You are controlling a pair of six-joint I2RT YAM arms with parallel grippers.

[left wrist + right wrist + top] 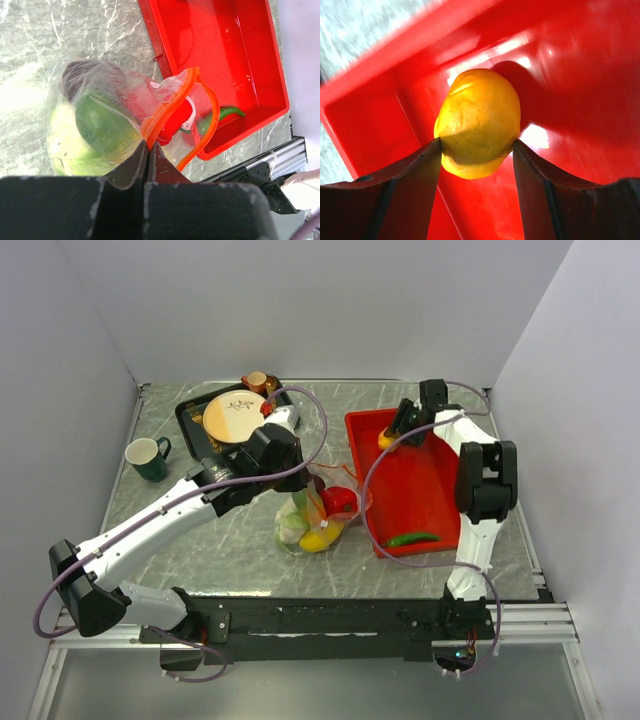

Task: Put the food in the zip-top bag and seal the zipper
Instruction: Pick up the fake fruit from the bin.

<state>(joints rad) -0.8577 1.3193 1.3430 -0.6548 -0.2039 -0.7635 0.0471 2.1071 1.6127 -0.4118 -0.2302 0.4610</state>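
Yellow mango (479, 122) is gripped on both sides by the right pincer (477, 145) at the far left corner of the red tray (580, 75). The zip-top bag (95, 125), already filled with several foods, is clamped near its mouth by the clenched left pincer (148, 150) over the bench (230, 565), just beside the tray. Its zipper (212, 100) is spread open. A green chili (413, 538) is seen at the tray's near end.

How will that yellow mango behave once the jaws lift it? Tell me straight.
The yellow mango looks smooth and glossy, so it may slip where the jaws touch only its rounded sides. Egg-shaped, it would probably roll if dropped on the flat floor of the red tray. No dent shows at the jaws, so it is likely firm.
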